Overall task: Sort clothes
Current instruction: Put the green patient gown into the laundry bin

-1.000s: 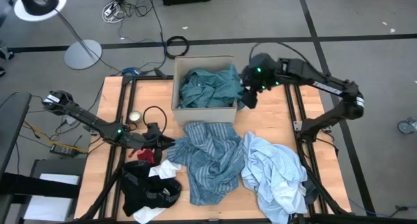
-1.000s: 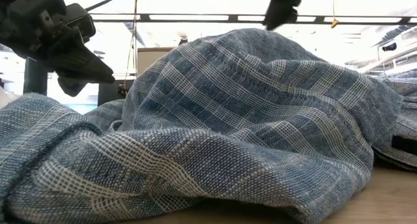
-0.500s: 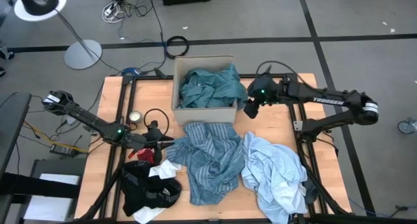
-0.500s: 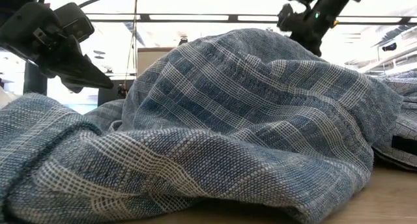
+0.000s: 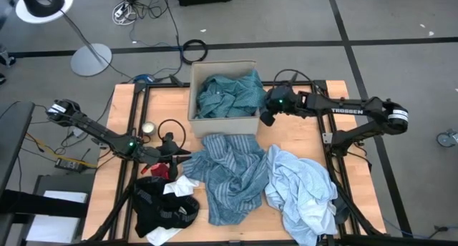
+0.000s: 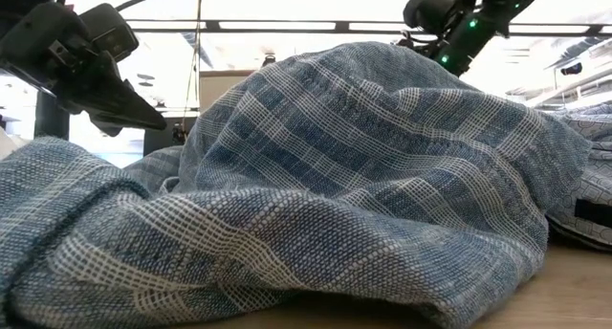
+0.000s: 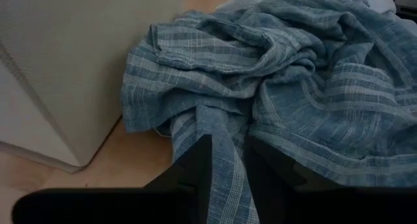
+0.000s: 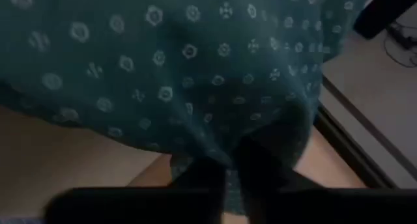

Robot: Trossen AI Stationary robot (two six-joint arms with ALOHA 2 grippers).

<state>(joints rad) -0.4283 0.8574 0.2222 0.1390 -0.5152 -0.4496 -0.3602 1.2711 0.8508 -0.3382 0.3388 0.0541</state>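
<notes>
The teal top (image 5: 230, 94) lies bunched in the tan cardboard box (image 5: 223, 124) at the table's far middle. At the box's right wall my right gripper (image 5: 266, 117) is shut on the teal cloth (image 8: 195, 68). The blue striped shirt (image 5: 229, 171) lies crumpled on the table in front of the box. At its left edge my left gripper (image 5: 183, 154) is open, its fingers (image 7: 195, 168) on either side of a strip of the shirt (image 7: 228, 152). The pale blue shirt (image 5: 300, 189) lies near right. A black piece (image 5: 163, 207), a white piece (image 5: 183, 184) and a red sock (image 5: 160, 169) lie near left. My right gripper pinches a low hanging edge of the teal top (image 8: 225, 160) between its two fingers (image 8: 260, 175). It comes slanting down from the table's right, beside the box's right wall. The rest of the top spreads away above the fingers into the box.
The box takes up the far middle. Black frame rails (image 5: 322, 124) run along the table's left and right sides. A small round tin (image 5: 148, 128) and a black cable loop (image 5: 170, 128) lie left of the box. Bare wood shows at the far right (image 5: 300, 131).
My right gripper has come down from above the box's far right corner to the box's right wall, its arm stretching out lower over the table. My left gripper has rolled a little in place. The clothes on the table have not moved.
</notes>
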